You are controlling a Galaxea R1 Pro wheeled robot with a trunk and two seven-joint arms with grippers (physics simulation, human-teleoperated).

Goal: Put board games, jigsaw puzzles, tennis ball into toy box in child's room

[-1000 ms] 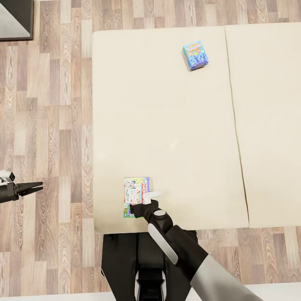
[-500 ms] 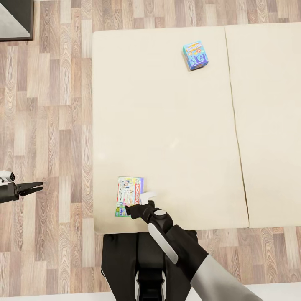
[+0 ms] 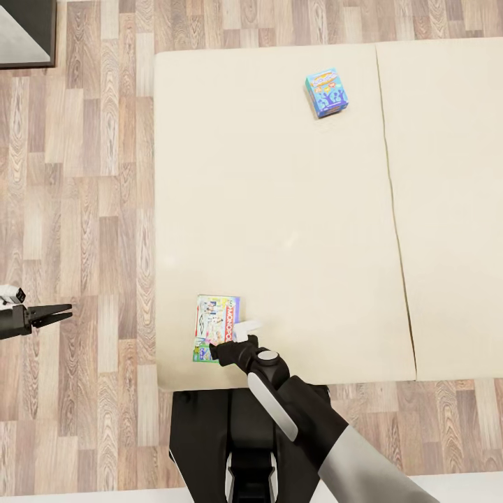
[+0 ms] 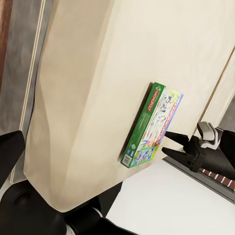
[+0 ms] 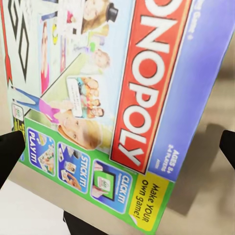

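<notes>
Right end effector [image 3: 225, 347], fingers spread apart, is hovering at the Monopoly box's [image 3: 216, 326] near edge on the bed [image 3: 279, 209], seemingly lining up to grasp it.

You see a plain cream mattress [image 3: 279, 209], a flat white game box [image 3: 217, 327] with red band, blue and green edges, a small teal-blue printed box [image 3: 327, 92], and brown wood-plank floor [image 3: 84, 175].

A white board game [image 4: 155, 122] lies near the bed [image 4: 93, 83] edge, the right pincer [image 4: 166, 143] at it.
</notes>
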